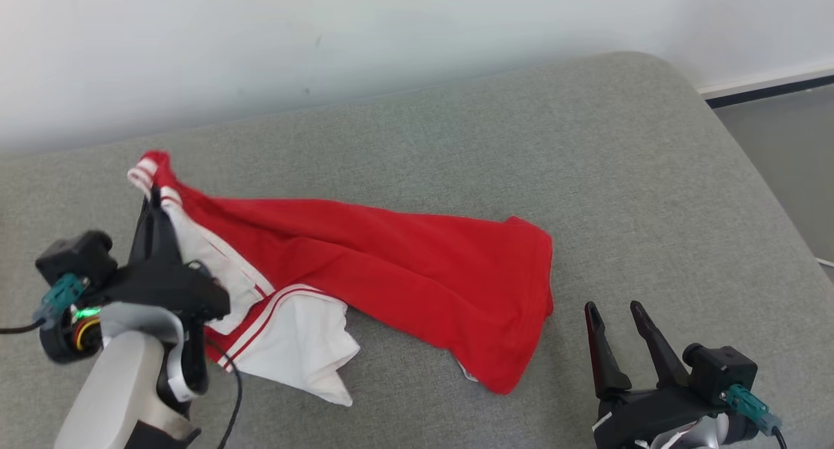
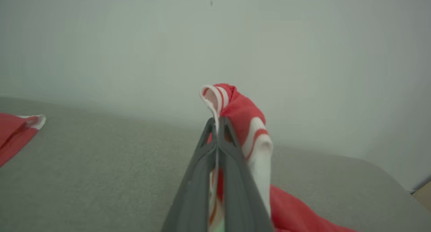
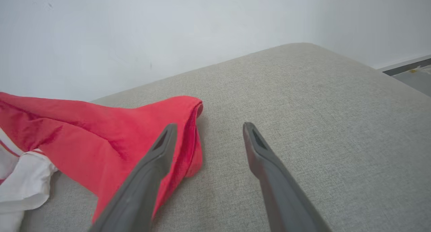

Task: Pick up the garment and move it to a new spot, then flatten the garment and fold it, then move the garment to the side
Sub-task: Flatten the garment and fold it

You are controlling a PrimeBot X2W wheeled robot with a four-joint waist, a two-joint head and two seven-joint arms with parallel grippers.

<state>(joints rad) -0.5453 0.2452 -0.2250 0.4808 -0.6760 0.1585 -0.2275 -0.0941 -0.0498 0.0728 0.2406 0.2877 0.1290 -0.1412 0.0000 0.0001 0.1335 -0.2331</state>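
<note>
While the left jaws pinch the garment (image 1: 391, 266) by its lifted striped edge, the right jaws gape empty nearby.

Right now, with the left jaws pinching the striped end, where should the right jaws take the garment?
Take the garment at its red hem, the end lying nearest the open right jaws. Come in low from the right, along the cushion: that edge curls off the surface, so it should pinch cleanly.
</note>
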